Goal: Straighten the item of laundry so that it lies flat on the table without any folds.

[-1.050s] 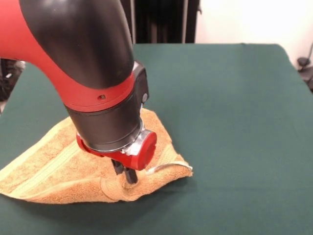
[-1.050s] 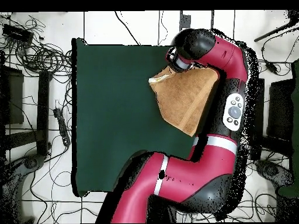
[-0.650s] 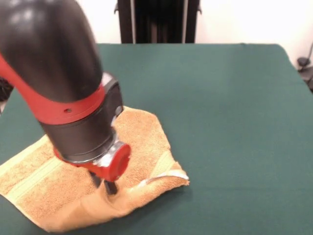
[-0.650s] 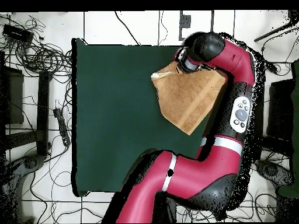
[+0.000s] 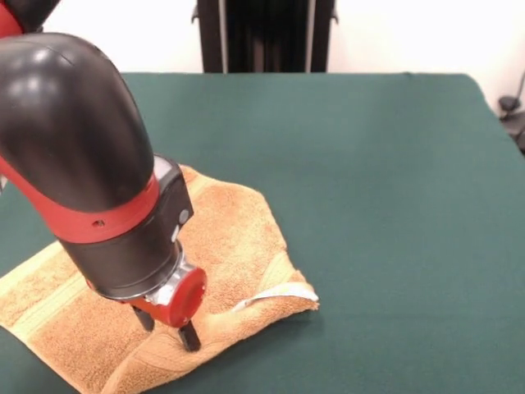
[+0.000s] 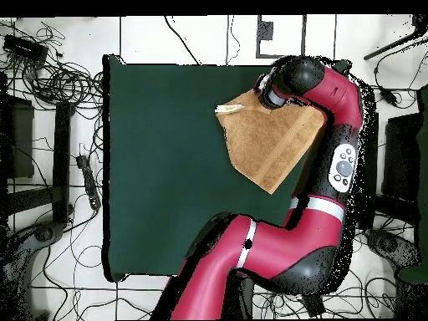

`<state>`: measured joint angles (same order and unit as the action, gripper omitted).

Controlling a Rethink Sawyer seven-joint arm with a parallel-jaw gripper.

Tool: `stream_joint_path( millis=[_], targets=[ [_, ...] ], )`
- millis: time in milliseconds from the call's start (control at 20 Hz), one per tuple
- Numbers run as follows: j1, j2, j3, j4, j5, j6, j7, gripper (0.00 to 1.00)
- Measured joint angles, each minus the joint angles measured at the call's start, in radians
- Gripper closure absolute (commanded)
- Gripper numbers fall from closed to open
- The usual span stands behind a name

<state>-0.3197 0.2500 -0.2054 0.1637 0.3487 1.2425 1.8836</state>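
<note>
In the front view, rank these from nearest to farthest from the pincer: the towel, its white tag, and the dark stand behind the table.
1. The towel: right under the pincer, at the tips.
2. The white tag: just to the picture's right, on the towel's edge.
3. The dark stand: beyond the table's far edge, at the top.

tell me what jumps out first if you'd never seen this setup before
The big red and black arm fills the left of the front view, its gripper pressed down onto an orange-tan towel near the table's front left corner. The towel is rumpled, with a small white tag showing at its folded corner. The rest of the dark green table lies bare to the right.
</note>
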Motion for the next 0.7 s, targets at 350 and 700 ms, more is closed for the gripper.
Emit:
stream_joint_path(
  millis=[350,700],
  targets=[
    [0.043,-0.048,0.001,0.029,-0.001,0.000,0.000,0.00],
    [0.089,-0.156,0.036,0.125,0.005,-0.116,0.000,0.00]
  ],
)
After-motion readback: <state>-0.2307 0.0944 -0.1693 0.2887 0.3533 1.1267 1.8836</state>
